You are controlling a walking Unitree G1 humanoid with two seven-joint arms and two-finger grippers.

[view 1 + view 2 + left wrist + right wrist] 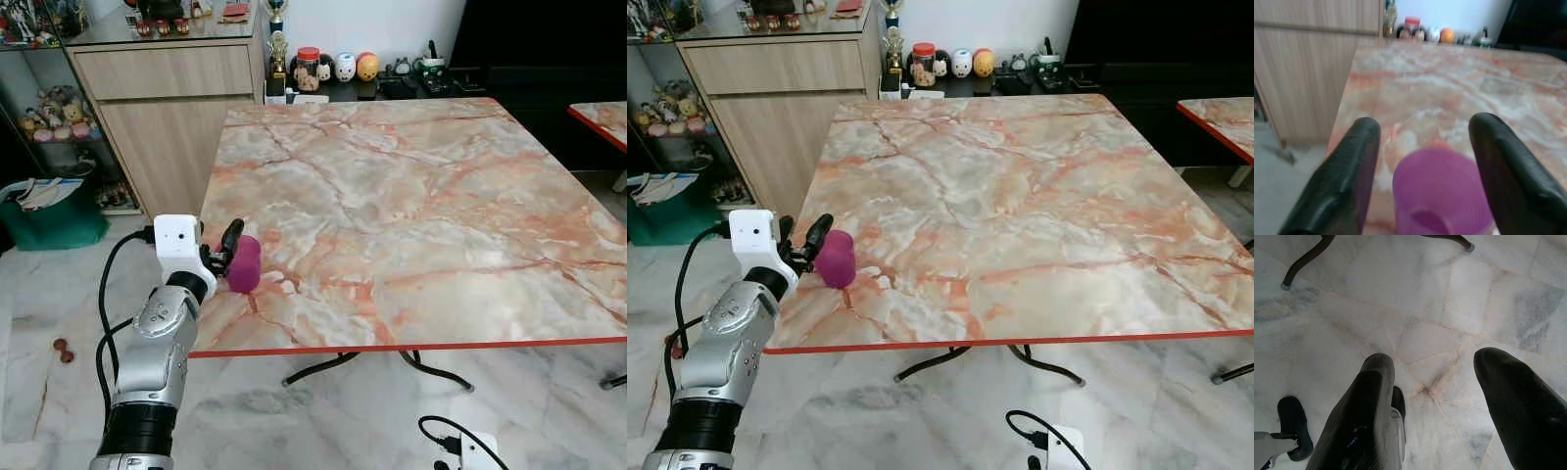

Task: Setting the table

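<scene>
Marble floor point(1459, 298) lies under your right gripper point(1432, 396), hanging idle with fingers apart. Up at the table's point(421, 196) near left corner, your left gripper point(1422, 161) has its fingers spread either side of the purple cup point(244, 264), which stands upright on the tabletop. Beyond, a cabinet point(167, 108) stands.

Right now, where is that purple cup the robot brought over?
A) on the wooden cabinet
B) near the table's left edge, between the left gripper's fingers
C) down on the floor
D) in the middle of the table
B: the purple cup stands on the marble table near its left edge, between the fingers of the left gripper.
</scene>
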